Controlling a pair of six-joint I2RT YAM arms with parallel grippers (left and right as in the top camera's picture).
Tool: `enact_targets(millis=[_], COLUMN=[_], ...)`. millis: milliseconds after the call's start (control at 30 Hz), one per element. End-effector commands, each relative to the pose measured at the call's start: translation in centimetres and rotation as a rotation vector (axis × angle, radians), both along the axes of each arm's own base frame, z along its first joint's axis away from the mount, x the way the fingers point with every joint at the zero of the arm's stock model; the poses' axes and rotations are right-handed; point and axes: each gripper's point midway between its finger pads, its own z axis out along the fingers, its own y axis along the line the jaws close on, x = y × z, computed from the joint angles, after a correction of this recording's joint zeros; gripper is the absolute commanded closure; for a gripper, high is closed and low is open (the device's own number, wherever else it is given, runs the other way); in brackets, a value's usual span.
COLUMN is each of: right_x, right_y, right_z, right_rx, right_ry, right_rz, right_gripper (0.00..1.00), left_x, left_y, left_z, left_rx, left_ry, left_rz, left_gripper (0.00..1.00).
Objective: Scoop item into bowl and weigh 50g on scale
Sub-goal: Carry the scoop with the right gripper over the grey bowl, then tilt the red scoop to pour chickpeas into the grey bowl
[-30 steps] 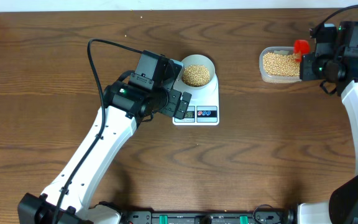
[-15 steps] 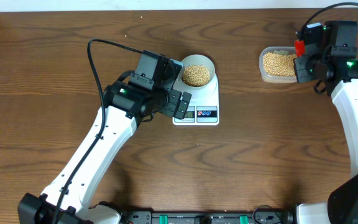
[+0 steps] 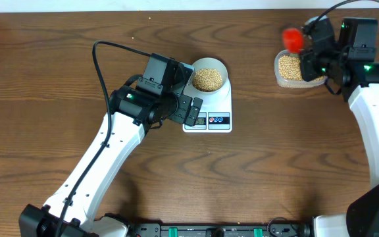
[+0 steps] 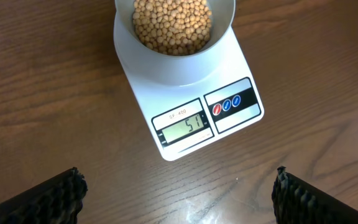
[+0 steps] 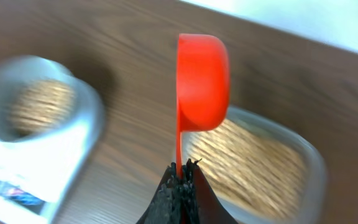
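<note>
The pale bowl [image 3: 224,66] of beige beans [image 3: 208,79] stands on the white scale [image 3: 223,103]. In the left wrist view the bowl [image 4: 166,68] is heaped with beans [image 4: 173,22], and the scale's display [image 4: 182,127] reads 51. My left gripper [image 3: 193,112] hovers open at the scale's front-left corner. Its fingers [image 4: 42,199] stand wide apart over bare wood with nothing between them. My right gripper [image 3: 309,51] is shut on the handle of a red scoop [image 3: 293,39], held above the far left corner of the clear tub [image 3: 280,80]. In the right wrist view the scoop [image 5: 202,81] is turned on its side and its inside is hidden.
The clear plastic tub [image 5: 309,162] at the back right holds more beans [image 5: 247,158]. The bowl [image 5: 42,106] and scale [image 5: 17,168] are blurred at the left of the right wrist view. The table's far edge runs just behind the tub.
My right gripper has swung left and towards the far edge with the red scoop, from the tub's right end to above its far left corner. The left arm, bowl and scale have not moved.
</note>
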Motion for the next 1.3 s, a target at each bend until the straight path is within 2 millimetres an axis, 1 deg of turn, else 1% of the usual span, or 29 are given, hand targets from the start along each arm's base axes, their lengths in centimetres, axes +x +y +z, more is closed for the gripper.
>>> enact_targets(millis=[0,33,100,233,333,400,667,867,1267], right_x=[-1.1,-1.2,-1.5,-2.2,-2.4,-2.4,-2.1,-1.9,-1.6], right_y=[6.8,8.1,10.0,13.1,14.5,15.0,15.8,16.3,16.7], right_z=[1.9,1.6,1.0,-0.3,-1.5,-2.3,-4.1,-6.1,-7.0], right_rx=[0.215,0.216,0.217,0.208,0.165,0.128,0.045,0.031,0.030], right_ry=[-0.015,-0.007,0.008,0.040,0.059,0.068,0.074,0.107,0.112], right_rz=[0.231,0.258,0.299,0.363,0.371,0.364,0.357,0.374,0.382], right_gripper=[0.99,0.99,0.99,0.99,0.99,0.99,0.99,0.99,0.99], left_x=[0.0,0.0,0.0,0.0,0.0,0.0,0.0,0.0,0.0], left_y=[0.4,0.4,0.4,0.4,0.4,0.4,0.4,0.4,0.4], left_z=[-0.2,-0.2,-0.2,-0.2,-0.2,-0.2,-0.2,-0.2,-0.2], left_rx=[0.013,0.013,0.013,0.013,0.013,0.013,0.013,0.013,0.013], left_ry=[0.000,0.000,0.000,0.000,0.000,0.000,0.000,0.000,0.000], left_rz=[0.011,0.011,0.011,0.011,0.011,0.011,0.011,0.011,0.011], left_gripper=[0.02,0.02,0.02,0.02,0.02,0.02,0.02,0.02,0.02])
